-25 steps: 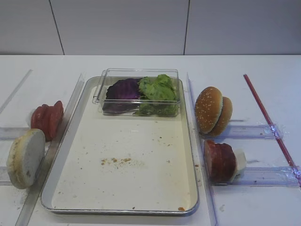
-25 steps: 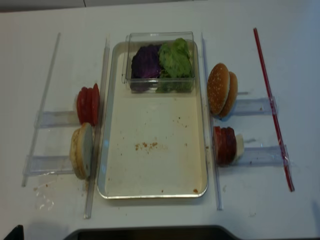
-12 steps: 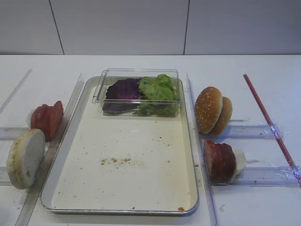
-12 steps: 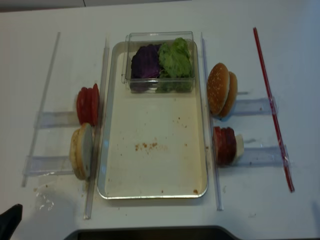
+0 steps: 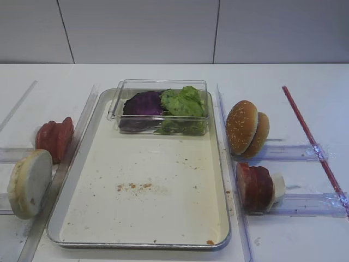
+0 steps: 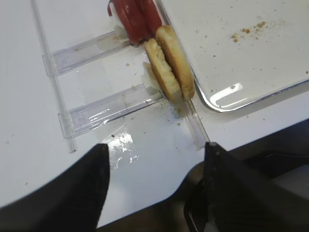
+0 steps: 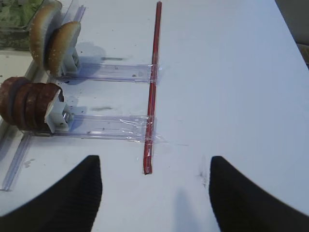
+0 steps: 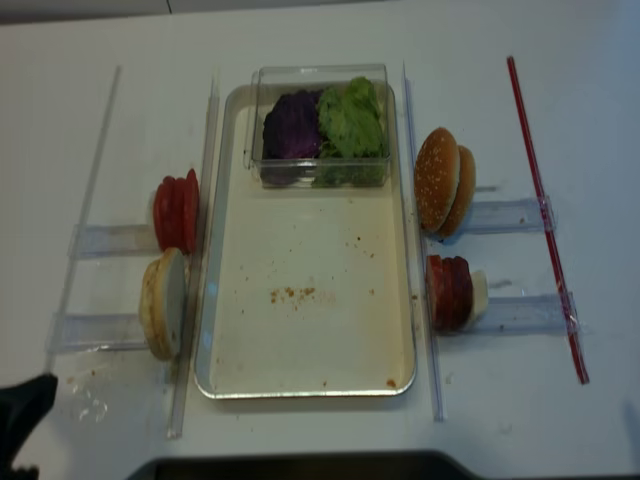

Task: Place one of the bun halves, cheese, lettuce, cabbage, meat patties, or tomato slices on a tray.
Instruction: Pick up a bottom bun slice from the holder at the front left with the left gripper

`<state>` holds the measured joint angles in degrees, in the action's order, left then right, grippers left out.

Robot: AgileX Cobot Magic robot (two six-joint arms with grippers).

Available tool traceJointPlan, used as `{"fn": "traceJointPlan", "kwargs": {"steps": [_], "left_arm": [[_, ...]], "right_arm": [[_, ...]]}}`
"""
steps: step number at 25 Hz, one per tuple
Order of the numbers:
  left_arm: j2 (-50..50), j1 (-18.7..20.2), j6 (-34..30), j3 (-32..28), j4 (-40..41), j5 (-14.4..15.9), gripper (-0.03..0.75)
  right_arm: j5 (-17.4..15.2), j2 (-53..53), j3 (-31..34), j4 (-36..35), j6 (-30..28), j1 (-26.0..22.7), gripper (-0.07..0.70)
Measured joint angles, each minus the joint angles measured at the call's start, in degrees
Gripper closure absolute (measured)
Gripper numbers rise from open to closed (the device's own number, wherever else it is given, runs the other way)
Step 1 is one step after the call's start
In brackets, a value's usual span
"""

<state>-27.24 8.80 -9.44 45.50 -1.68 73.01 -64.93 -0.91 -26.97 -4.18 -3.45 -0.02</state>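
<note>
Tray mid-table, floor bare but for crumbs; nothing placed yet. Clear box at tray's far end keeps cabbage and lettuce corralled.

Bun halves stand on edge in clear rail holder off tray's left edge, tomato slices in next rail; upright stacking exposes rims for side pinch.

Meat patties plus more bun halves likewise racked off right edge.

Left gripper fingers spread wide, empty, near bun halves. Right gripper spread, empty, well apart from food.
</note>
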Motion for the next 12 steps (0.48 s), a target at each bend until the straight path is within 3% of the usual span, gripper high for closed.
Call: {"fn": "traceJointPlan", "kwargs": {"steps": [12], "left_arm": [[-10.85,1.15,3.51,5.26,0.14,-0.27,0.304]], "right_arm": [[0.00,0.00,0.00,0.00,0.00,0.00,0.141]]}}
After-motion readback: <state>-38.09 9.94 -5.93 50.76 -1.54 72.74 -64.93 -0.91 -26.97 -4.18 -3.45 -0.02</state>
